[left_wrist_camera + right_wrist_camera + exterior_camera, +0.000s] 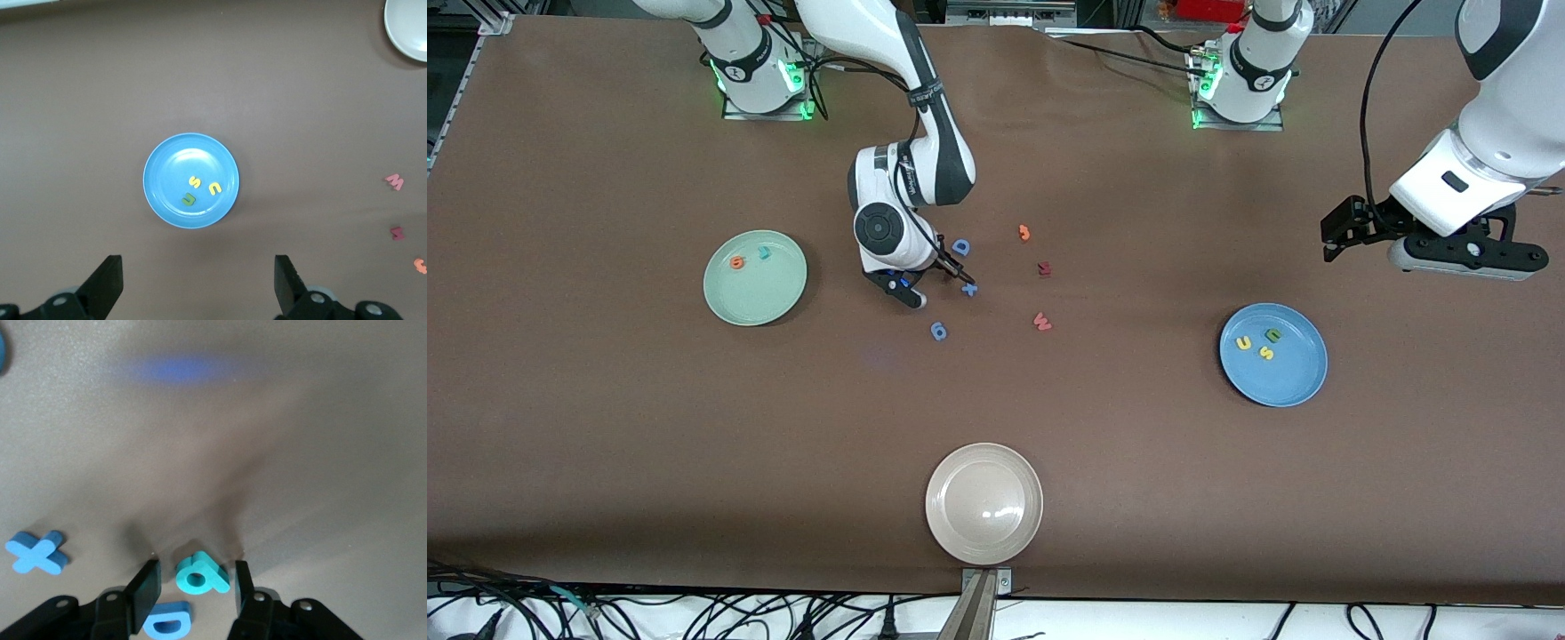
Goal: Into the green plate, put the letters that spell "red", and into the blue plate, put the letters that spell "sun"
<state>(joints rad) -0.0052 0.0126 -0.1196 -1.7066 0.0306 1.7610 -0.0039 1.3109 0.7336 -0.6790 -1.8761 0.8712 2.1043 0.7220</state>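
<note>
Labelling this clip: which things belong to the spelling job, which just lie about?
Job: green plate holding orange e and teal r; teal d inside the open right gripper; blue plate holding yellow u, yellow s, green n. Left gripper waits open, over bare table.

Lying about: blue D, blue x, another blue piece, orange J, red M, red W, beige plate.

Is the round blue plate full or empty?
Not empty: the round blue plate holds three small foam letters, yellow "u", yellow "s", green "n".

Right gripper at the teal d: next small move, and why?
Probably close the right gripper on the teal d. Its fingers already straddle the letter on the table, and the green plate holds only the orange e and teal r.
</note>
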